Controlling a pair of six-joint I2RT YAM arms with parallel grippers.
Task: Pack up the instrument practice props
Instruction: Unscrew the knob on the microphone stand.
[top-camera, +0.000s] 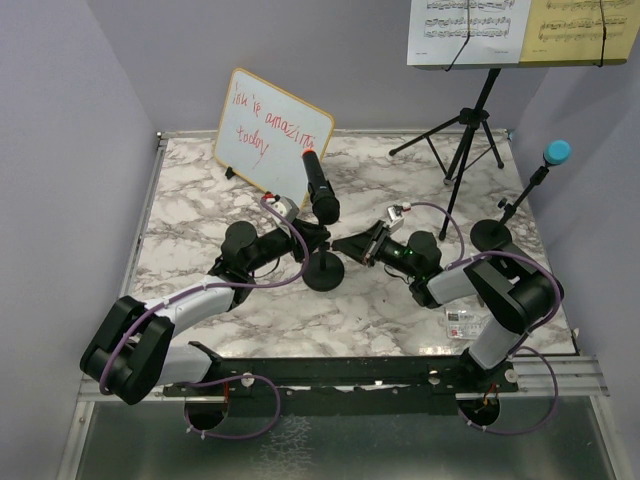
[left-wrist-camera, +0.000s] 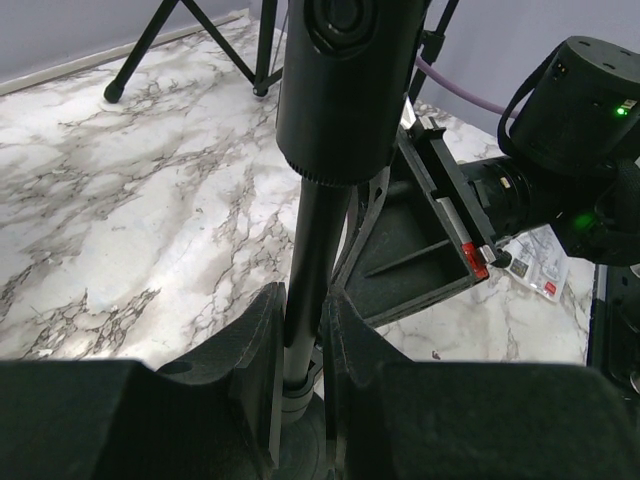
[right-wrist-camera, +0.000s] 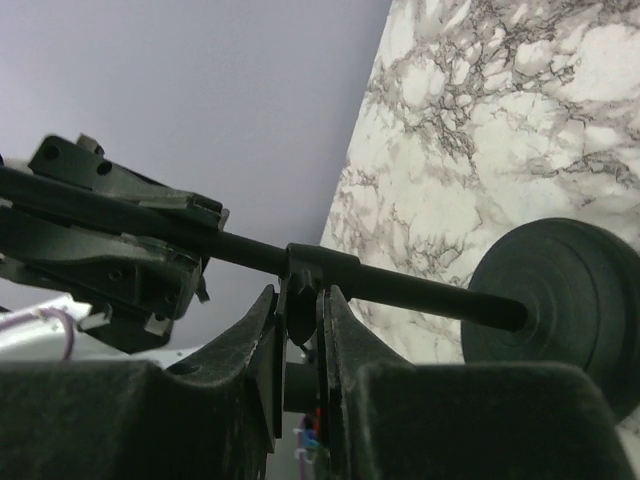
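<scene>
Both my arms met at the middle of the table (top-camera: 200, 200) over a single prop. The tall music desk (top-camera: 472, 130), carrying white sheet music (top-camera: 465, 30) and yellow sheet music (top-camera: 580, 30), stood well apart at the far right corner, and the blue microphone (top-camera: 557, 152) sat on its own holder near the right edge. The black microphone (top-camera: 322, 195) stood between my grippers in the black mic holder (top-camera: 325, 270). Its long axis was close to upright, leaning a little toward the whiteboard (top-camera: 272, 135), and its round base sat just ahead of both wrists. Neither arm was clearly nearer, since the stem lay directly between them, with my left gripper (left-wrist-camera: 305, 310) reaching in from the left and my right gripper (right-wrist-camera: 298, 305) from the right. My left gripper was nearly closed, its fingers (left-wrist-camera: 265, 340) pressed on either side of the thin stem just below the microphone's body. My right gripper was likewise drawn in tight, pinching the small collar (right-wrist-camera: 305, 262) on the same stem, up from the base. By my reading, any parting of microphone from holder would run along that stem, with one gripper steadying it. Whether the base had left the marble I could not tell.
</scene>
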